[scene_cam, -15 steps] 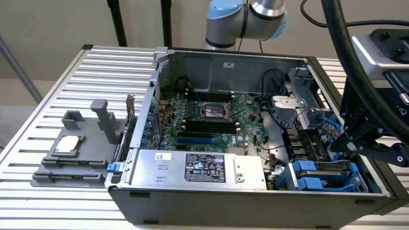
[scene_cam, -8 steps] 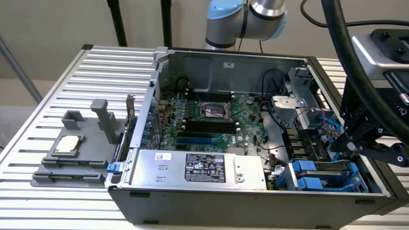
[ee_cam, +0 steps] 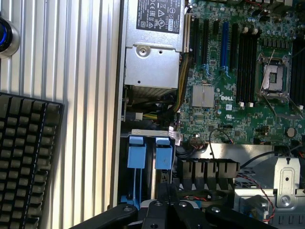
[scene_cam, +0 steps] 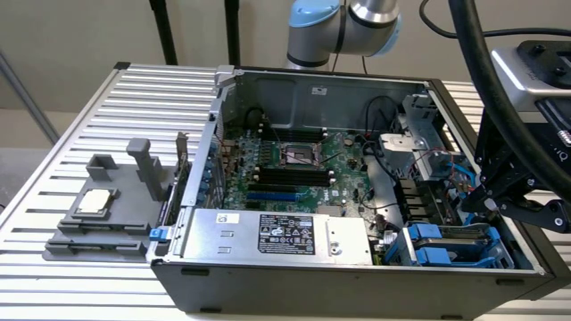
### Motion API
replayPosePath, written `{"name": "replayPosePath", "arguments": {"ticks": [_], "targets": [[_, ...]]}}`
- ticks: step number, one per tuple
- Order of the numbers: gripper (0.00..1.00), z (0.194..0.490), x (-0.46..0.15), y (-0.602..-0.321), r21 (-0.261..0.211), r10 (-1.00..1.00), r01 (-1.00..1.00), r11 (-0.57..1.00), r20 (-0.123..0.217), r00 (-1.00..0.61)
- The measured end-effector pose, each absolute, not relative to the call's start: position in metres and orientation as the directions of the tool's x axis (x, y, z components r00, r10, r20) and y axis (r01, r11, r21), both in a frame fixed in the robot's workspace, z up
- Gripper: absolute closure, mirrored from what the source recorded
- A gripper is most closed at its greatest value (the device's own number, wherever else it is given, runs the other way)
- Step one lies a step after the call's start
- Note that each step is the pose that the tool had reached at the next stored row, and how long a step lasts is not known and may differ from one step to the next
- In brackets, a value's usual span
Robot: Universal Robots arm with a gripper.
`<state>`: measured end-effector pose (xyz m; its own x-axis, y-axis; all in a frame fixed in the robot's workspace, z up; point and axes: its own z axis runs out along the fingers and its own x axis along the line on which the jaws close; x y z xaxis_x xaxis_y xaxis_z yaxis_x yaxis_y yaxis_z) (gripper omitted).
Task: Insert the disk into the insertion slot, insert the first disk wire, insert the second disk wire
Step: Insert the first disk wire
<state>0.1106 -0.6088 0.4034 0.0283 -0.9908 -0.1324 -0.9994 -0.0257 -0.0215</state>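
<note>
My gripper (scene_cam: 475,202) hangs over the open computer case's near corner, on the exterior view's right, just above the insertion slot (scene_cam: 457,246), a grey cage with bright blue rails. In the wrist view the black fingers (ee_cam: 165,194) meet, shut, with nothing visible between them. Ahead of them lie the slot's two blue latches (ee_cam: 137,152). I cannot tell whether the disk sits inside the cage. Thin red and blue wires (scene_cam: 450,168) run along the case wall just behind the gripper.
A silver power supply with a black label (scene_cam: 277,234) fills the case's front, and the green motherboard (scene_cam: 295,160) lies behind it. A grey fixture holding a small square chip (scene_cam: 93,202) stands on the slatted table. A black keyboard (ee_cam: 24,157) lies outside the case.
</note>
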Motion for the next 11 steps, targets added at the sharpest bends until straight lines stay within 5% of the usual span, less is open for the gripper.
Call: {"name": "replayPosePath", "arguments": {"ticks": [11], "targets": [[0.87,0.4034,0.1106,-0.6088,-0.022,-0.991,-0.999,-0.026,-0.132,0.028]]}}
